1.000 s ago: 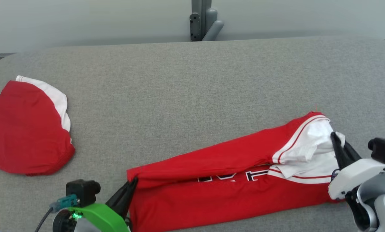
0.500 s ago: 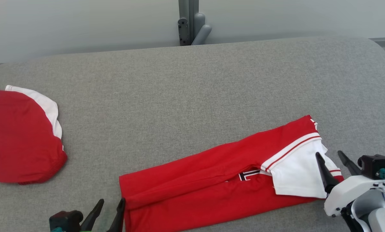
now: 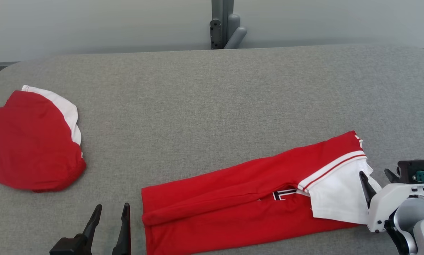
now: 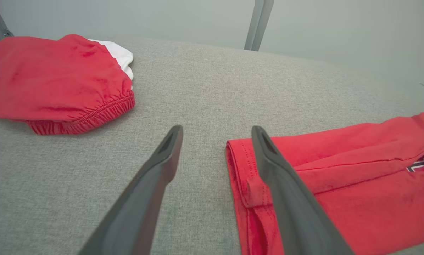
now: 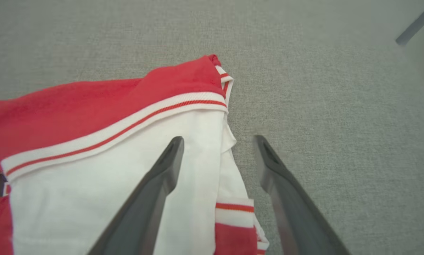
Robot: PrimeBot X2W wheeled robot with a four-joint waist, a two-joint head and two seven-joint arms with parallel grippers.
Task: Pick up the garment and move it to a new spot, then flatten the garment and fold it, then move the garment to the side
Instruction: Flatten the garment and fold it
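Left hand (image 3: 113, 206) stands open at 7 o'clock on the bench (image 3: 212, 106), fingers spread and holding nothing. Its right finger is just beside the hemmed end of the shirt (image 3: 233, 205); whether it touches the cloth cannot be told. Right hand (image 3: 374, 173) is open and empty too, at 4 o'clock, one finger over the white sleeve and the other over bare bench past the shirt's edge. The shirt is red with white, red-striped sleeves, folded into a long band running from 6 o'clock toward 4 o'clock, with dark lettering peeking out at the fold. Red shorts (image 3: 31, 141) with white trim lie well apart at 9 o'clock. A grey post (image 3: 222, 24) rises behind the bench at 12 o'clock.
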